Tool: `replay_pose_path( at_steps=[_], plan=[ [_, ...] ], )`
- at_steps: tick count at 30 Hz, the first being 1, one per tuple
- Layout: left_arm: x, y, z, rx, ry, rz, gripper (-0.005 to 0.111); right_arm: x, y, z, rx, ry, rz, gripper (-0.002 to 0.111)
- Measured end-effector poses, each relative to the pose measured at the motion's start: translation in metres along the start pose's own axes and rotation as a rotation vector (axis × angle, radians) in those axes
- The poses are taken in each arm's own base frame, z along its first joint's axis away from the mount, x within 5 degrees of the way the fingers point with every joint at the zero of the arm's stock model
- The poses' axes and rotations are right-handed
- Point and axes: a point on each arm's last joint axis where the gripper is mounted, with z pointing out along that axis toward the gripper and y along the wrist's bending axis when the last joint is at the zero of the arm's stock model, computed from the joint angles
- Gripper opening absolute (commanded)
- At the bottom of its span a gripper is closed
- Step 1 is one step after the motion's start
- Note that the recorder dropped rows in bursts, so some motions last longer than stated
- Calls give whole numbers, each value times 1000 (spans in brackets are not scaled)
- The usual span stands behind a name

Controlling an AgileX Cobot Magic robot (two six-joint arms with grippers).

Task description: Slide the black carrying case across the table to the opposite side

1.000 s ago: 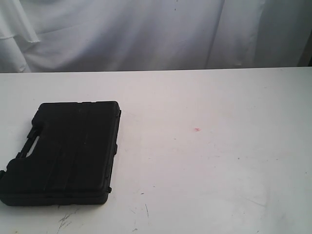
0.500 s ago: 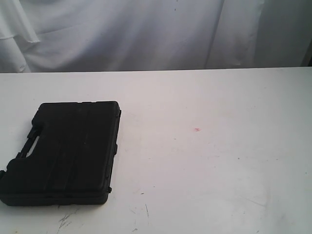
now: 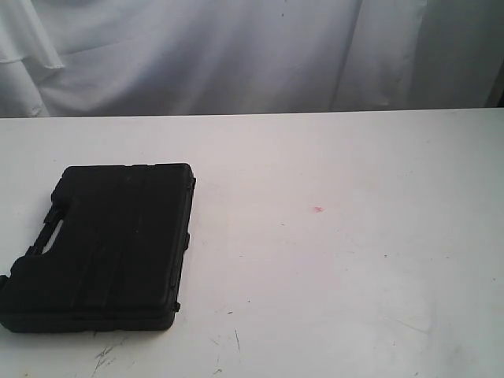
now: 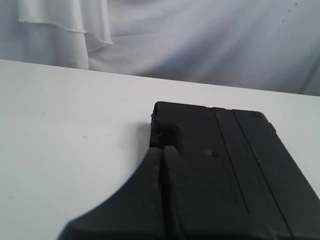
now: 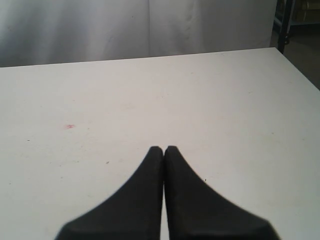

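Exterior view has the black rectangular hard-plastic carrying case [image 3: 106,248] lying flat on the left part of the large plain white worktop [image 3: 354,276], close to the front edge, with its moulded handle cut-out facing left. A tiny red dot [image 3: 318,209] marks the worktop well apart from the case, to its right, and a few dark scuffs [image 3: 106,354] lie just in front of it. A white draped cloth [image 3: 236,55] hangs behind.

In the left wrist view, the left gripper [image 4: 162,149] has its two black fingers pressed together with no gap. Its tips appear against the case's edge beside a notched corner, and the ribbed lid stretches on ahead of them; whether they touch it cannot be told.

In the right wrist view, the right gripper [image 5: 164,149] is likewise closed on nothing, over bare worktop, far from the case.
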Motion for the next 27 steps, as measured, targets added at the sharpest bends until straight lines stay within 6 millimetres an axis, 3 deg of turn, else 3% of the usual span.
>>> replay_pose_path(
  at_steps=[15, 27],
  plan=[
    [20, 1, 7, 31, 65, 68, 0, 0, 0, 0, 0, 2, 0, 0],
    [19, 1, 7, 36, 49, 68, 0, 0, 0, 0, 0, 2, 0, 0]
  ],
)
